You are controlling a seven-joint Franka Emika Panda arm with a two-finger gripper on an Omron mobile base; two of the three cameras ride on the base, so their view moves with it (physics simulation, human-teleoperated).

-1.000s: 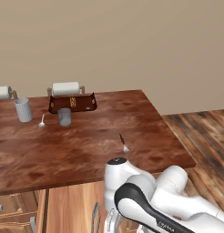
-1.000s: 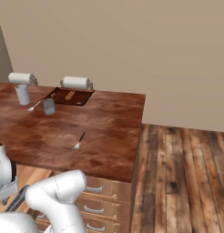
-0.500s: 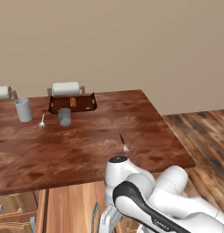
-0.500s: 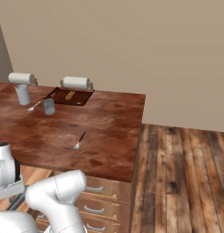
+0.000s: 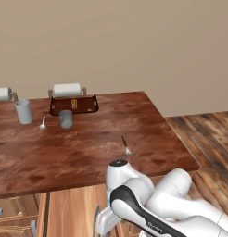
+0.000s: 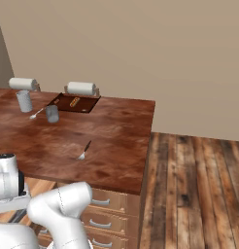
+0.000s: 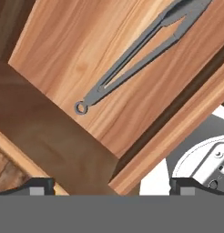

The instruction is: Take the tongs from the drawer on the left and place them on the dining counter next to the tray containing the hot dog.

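The slim grey tongs (image 7: 132, 59) lie flat on the pale wood floor of the open drawer (image 7: 54, 41), their ring end toward the middle of the hand view and their arms running to its top right. My gripper (image 7: 113, 186) hangs above them, open, with nothing between its fingertips (image 7: 38, 185). At the back edge of the dining counter (image 5: 88, 152) (image 6: 116, 141) stands the dark brown tray (image 5: 73, 105) (image 6: 74, 102) holding the hot dog (image 6: 75, 102).
A white paper-towel roll (image 5: 67, 89) stands behind the tray. Two grey cups (image 5: 23, 111) (image 5: 65, 118) and a small spoon (image 5: 42, 123) sit in front of it. A dark-handled fork (image 5: 125, 145) lies mid-counter. Closed cabinet drawers (image 6: 109, 200) face the wooden floor (image 6: 199, 185).
The arm has shifted only slightly. Nothing on the counter has moved, and the gripper has stayed open.
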